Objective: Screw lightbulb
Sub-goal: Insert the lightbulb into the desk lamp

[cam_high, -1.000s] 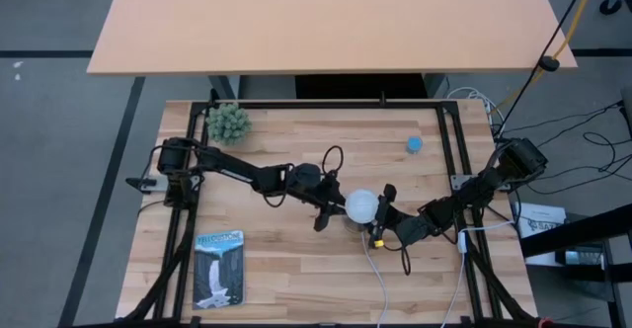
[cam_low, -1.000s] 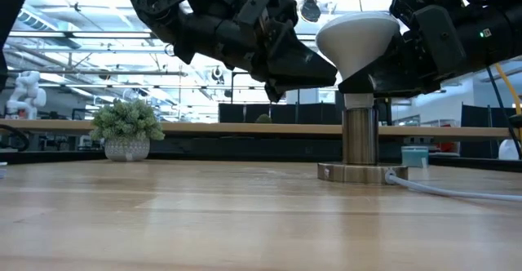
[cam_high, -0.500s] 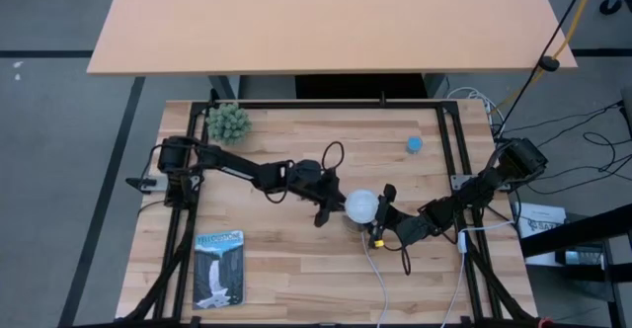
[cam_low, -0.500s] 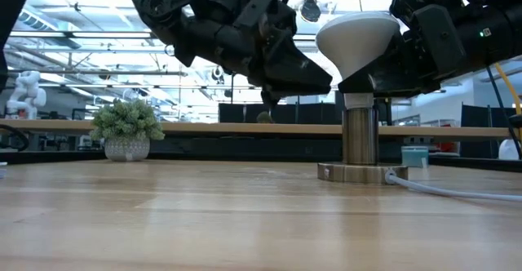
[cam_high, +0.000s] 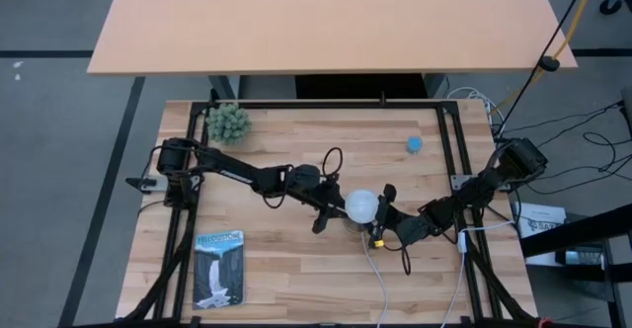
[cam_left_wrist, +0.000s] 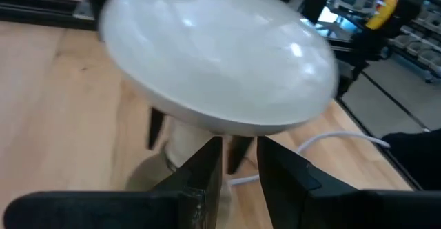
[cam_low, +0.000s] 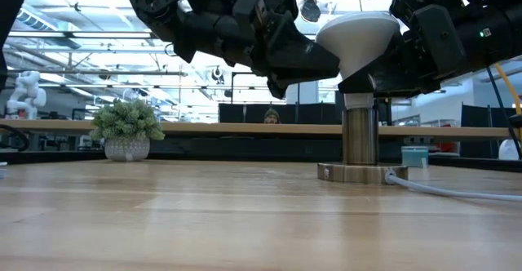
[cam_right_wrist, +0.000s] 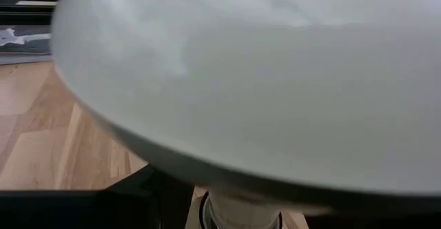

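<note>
Gripping the lightbulb [cam_low: 357, 38] under its dome, the right claw [cam_high: 383, 216] has its fingers spread wide and clamped on the tapering neck, so the bulb stands upright with its grey base entering the socket post [cam_low: 360, 136]. The left claw [cam_left_wrist: 238, 161] sits just beside the dome on the opposite side, its two fingers [cam_left_wrist: 207, 170] drawn close with only a narrow slot between them and nothing held; in the low view it nearly touches the dome's edge.

I judge the step in hand to be the threading itself: the bulb is seated on the socket and needs turning down. The next move seems to call for a firm twist about the upright axis while the post's round foot [cam_low: 352, 173], with its white cord [cam_low: 444, 189] trailing off, stays put on the wooden surface [cam_high: 296, 259].

As for containers, besides a small blue cup only the small potted plant [cam_high: 228, 123] shows, a pot filled with green tufts, well apart at the far left corner
</note>
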